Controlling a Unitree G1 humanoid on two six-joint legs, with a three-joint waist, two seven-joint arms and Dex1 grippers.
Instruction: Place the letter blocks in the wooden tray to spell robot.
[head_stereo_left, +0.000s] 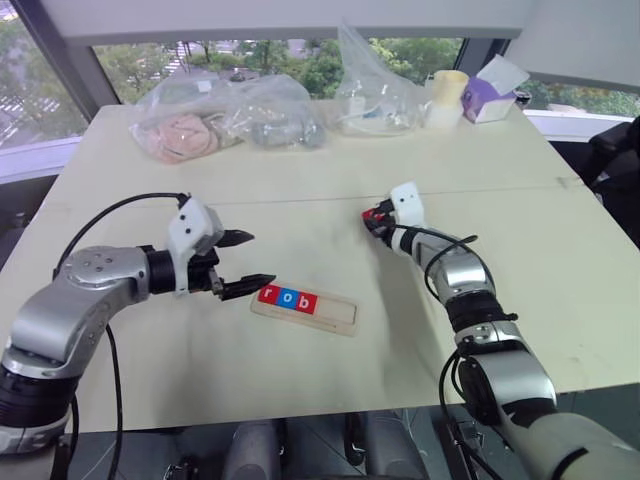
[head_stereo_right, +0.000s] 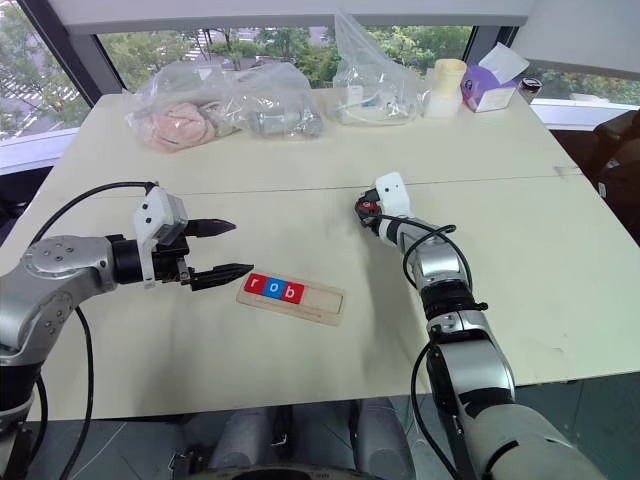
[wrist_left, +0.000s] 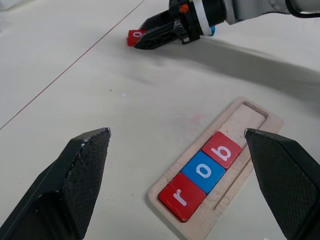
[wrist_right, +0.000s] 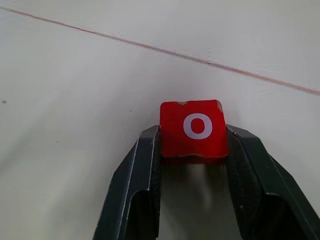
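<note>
Lying on the pale surface (head_stereo_left: 330, 230), a long narrow pale-wood tray (head_stereo_left: 330, 315) with rounded corners is seen holding three small flat square letter tiles: a red "r" tile (wrist_left: 181, 197) at one end, a blue "o" tile (wrist_left: 203, 171) touching it, and a red "b" tile (wrist_left: 222, 149) touching that. The rest of the tray's groove is bare. Beyond the tray, well apart from it, a red square "o" tile (wrist_right: 193, 128) is clamped from both sides between the black fingers of the right gripper (wrist_right: 194, 150), at the surface. Just beside the tray's "r" end, the left gripper (head_stereo_left: 240, 262) is held with its fingers spread wide and nothing gripped.
</note>
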